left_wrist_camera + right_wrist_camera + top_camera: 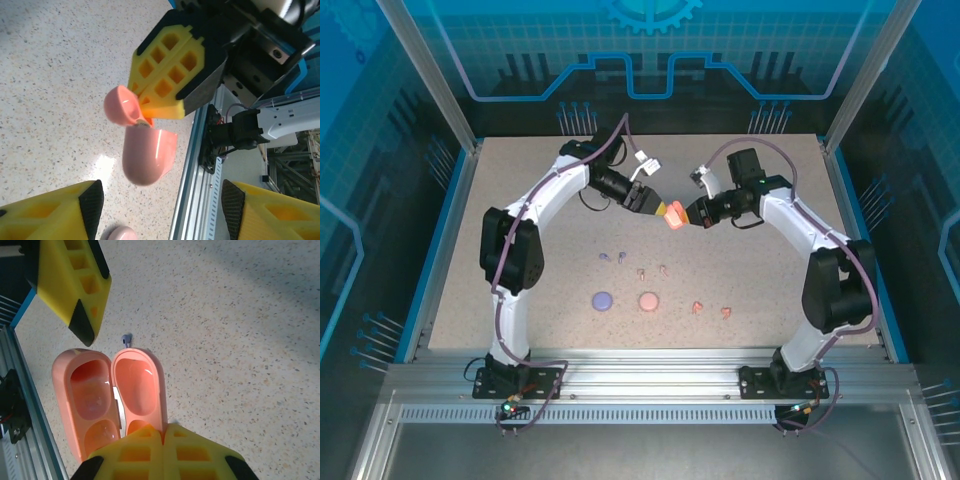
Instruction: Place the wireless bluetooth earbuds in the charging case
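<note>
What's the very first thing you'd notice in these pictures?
Two white robot arms meet in the air over the far middle of the table. The right gripper pinches an open orange case with nothing inside, and the left gripper hangs open beside it. On the table below lie a purple case, a pink case and tiny earbuds.

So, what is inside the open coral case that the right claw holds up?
Both halves of the coral case look bare inside: nothing sits in the hollows. The right claw covers the end of one half.
</note>
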{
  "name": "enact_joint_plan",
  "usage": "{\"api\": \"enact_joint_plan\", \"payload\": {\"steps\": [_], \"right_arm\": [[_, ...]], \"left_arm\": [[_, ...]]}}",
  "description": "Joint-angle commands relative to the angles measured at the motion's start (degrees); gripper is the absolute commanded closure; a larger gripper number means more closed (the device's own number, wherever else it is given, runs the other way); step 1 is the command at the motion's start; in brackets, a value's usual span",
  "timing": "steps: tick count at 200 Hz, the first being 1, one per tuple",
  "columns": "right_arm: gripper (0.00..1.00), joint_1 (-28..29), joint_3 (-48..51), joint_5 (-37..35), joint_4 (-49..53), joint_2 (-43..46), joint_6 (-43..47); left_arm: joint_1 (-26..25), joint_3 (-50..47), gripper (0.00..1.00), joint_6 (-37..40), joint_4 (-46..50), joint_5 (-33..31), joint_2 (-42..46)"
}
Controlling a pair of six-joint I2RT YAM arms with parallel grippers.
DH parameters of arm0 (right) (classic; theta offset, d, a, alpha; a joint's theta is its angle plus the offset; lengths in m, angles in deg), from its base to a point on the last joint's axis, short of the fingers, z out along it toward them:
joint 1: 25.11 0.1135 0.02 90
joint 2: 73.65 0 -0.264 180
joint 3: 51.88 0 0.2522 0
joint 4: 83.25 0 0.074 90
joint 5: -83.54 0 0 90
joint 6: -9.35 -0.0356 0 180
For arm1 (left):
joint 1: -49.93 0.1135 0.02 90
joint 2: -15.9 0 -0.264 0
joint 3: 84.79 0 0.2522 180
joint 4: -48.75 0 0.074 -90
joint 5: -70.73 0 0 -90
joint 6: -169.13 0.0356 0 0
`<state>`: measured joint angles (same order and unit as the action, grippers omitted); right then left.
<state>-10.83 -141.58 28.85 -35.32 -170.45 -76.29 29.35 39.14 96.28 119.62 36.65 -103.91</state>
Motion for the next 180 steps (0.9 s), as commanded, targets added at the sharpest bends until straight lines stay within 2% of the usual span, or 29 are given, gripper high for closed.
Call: {"api": "enact_joint_plan", "payload": {"steps": [1, 61, 124, 167, 180], "right_arm": [[1.0, 1.69, -2.66, 2.47, 2.91, -0.5, 2.32], [1.0, 2.94, -4.68, 2.88, 3.08, -0.93, 1.79], [1.0, 3.03, -5.95, 2.94, 3.89, -1.35, 2.25], [1.0, 3.03, -6.23, 2.55, 4.4, -1.64, 2.68], [1.0, 3.03, -6.23, 2.51, 4.58, -1.69, 2.84]], "left_arm": [[-0.26, 2.49, 0.34, 3.42, 4.04, 3.03, -0.96], [-2.11, 6.44, 0.47, 6.03, 8.39, 3.62, -4.15], [-2.22, 7.37, 0.62, 6.11, 8.45, 4.68, -4.38], [-2.19, 7.7, 0.63, 6.74, 9.08, 4.81, -4.64], [-2.17, 7.89, 0.59, 6.89, 9.21, 4.81, -4.78]]}}
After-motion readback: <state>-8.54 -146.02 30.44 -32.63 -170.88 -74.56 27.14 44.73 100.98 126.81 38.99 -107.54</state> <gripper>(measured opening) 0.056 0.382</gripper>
